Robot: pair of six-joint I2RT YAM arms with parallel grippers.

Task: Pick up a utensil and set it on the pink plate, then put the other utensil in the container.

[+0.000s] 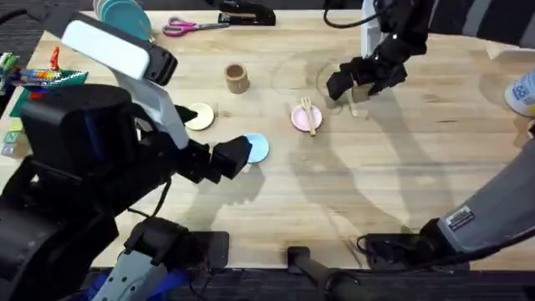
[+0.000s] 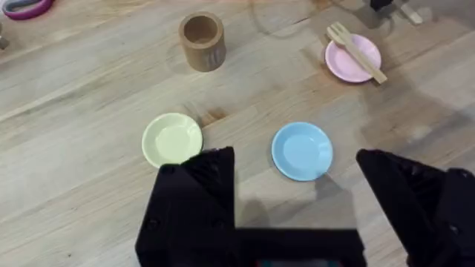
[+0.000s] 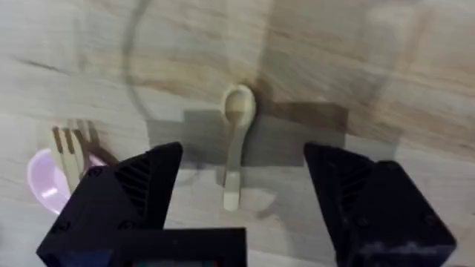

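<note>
The wooden fork [image 1: 310,115] [image 2: 358,52] lies across the small pink plate [image 1: 298,119] [image 2: 341,63], its tines toward the far side. The wooden spoon [image 3: 236,144] [image 1: 360,104] lies flat on the table just right of that plate. My right gripper [image 1: 355,86] [image 3: 241,196] hovers over the spoon, open, with one finger on either side of the handle and nothing held. The brown wooden container [image 1: 236,79] [image 2: 202,41] stands upright to the left of the pink plate. My left gripper [image 1: 236,155] [image 2: 297,182] is open and empty, beside the light blue plate [image 1: 257,148] [image 2: 301,150].
A pale yellow plate [image 1: 199,117] [image 2: 172,139] sits left of the blue one. Pink-handled scissors [image 1: 188,27], a black stapler [image 1: 247,12] and stacked teal plates [image 1: 125,17] line the far edge. A white-and-blue object [image 1: 522,90] sits at the right edge.
</note>
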